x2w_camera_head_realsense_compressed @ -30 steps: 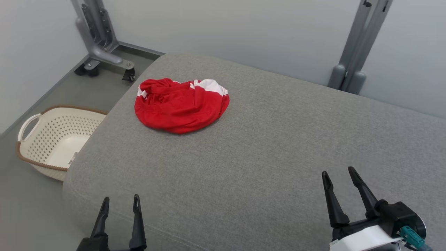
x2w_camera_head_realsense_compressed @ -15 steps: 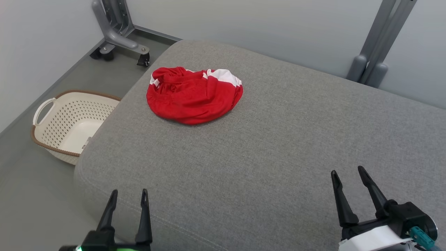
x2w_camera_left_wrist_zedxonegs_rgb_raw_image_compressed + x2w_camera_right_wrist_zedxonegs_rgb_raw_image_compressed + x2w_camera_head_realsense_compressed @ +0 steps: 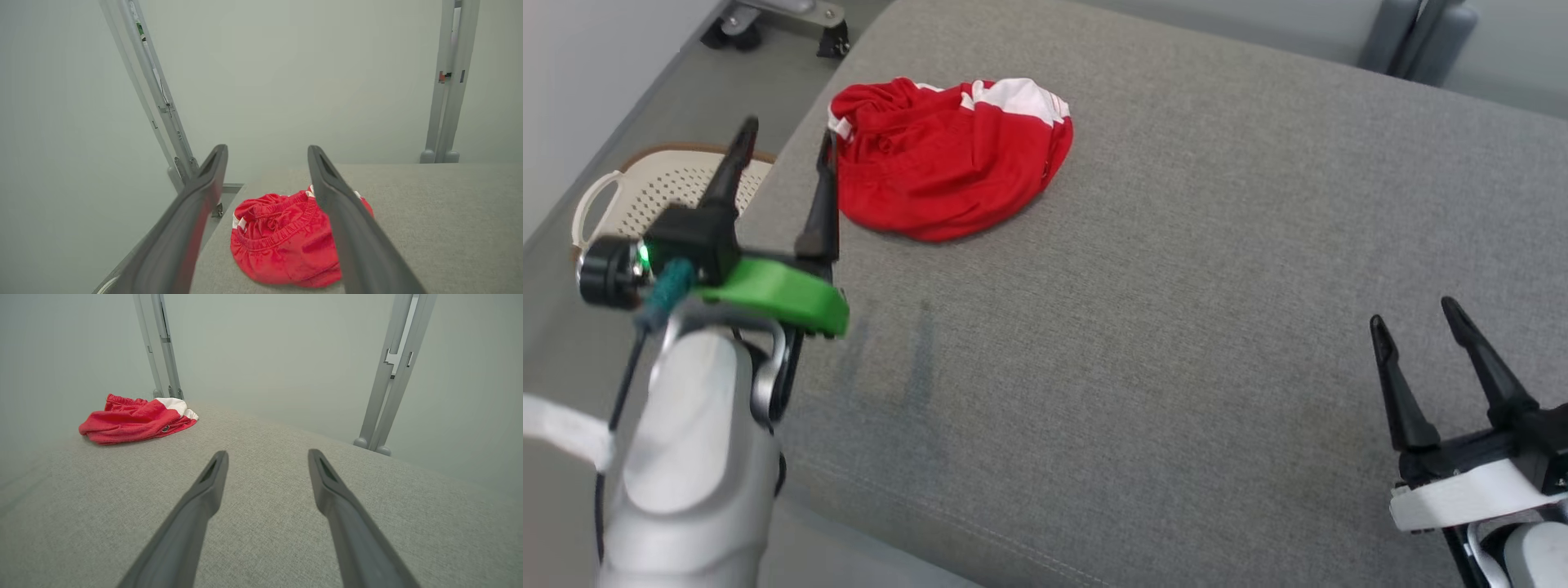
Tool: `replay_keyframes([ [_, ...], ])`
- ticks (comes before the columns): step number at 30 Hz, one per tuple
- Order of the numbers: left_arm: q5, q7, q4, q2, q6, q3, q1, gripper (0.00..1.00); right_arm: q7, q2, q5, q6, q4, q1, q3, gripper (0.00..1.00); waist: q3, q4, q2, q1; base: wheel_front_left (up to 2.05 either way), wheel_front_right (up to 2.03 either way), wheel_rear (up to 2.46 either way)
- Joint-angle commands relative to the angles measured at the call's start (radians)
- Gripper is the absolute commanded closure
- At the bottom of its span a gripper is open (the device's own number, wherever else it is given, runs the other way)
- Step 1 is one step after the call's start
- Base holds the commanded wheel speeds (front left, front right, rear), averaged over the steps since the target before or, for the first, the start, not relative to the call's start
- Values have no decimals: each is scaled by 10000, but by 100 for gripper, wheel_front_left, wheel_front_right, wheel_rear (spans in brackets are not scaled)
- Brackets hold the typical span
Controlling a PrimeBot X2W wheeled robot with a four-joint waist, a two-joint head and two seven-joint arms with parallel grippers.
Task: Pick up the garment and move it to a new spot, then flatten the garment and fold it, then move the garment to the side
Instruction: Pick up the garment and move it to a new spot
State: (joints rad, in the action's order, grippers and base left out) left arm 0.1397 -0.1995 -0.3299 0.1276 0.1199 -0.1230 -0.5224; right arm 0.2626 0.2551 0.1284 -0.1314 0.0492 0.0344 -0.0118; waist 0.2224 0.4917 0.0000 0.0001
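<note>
The garment (image 3: pixel 943 155) is a crumpled red piece with white bands and an elastic waistband, lying near the far left corner of the grey cushioned surface (image 3: pixel 1176 245). My left gripper (image 3: pixel 788 139) hovers open just left of the garment, above the surface's left edge, its fingers apart and empty. In the left wrist view the garment (image 3: pixel 282 241) lies between and beyond the two fingers. My right gripper (image 3: pixel 1417 322) stands open and empty at the near right, far from the garment (image 3: pixel 135 418), which appears at the upper left of the right wrist view.
A cream perforated basket (image 3: pixel 645 188) sits on the floor left of the surface, partly behind my left arm. A grey wheeled stand foot (image 3: pixel 768 20) is at the far left, and grey upright posts (image 3: pixel 1421 33) rise behind the surface by the pale wall.
The head camera has tilted down and shifted. My left arm has risen and reached forward to beside the garment; its silver forearm is now in view. The garment has not moved.
</note>
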Motion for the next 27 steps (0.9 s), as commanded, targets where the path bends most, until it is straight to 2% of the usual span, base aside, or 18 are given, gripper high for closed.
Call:
replay_keyframes([
  [1, 162, 269, -389, 164, 40, -90, -868, 0, 24, 192, 36, 14, 140, -322, 79, 0, 1500, -924, 0, -1, 0, 0, 0],
  [7, 1755, 1911, -3206, 363, 102, -107, -3987, 0, 26, 794, 134, 14, 482, -1173, 219, 0, 2767, -1658, 0, -1, 0, 0, 0],
  [13, 2799, 3027, -5518, 983, 100, -304, -5410, 0, 24, 877, 396, 14, 872, -1689, 271, 0, 3593, -2508, 0, -1, 0, 0, 0],
  [21, 3489, 2980, -7175, 1664, 102, -551, -5806, 0, 26, 547, 390, 14, 1158, -1553, 584, 0, 4132, -3228, 0, -1, 0, 0, 0],
  [27, 3875, 2902, -7934, 1831, 104, -649, -5927, 0, 26, 399, 390, 14, 1235, -1649, 540, 0, 4347, -3477, 0, -1, 0, 0, 0],
])
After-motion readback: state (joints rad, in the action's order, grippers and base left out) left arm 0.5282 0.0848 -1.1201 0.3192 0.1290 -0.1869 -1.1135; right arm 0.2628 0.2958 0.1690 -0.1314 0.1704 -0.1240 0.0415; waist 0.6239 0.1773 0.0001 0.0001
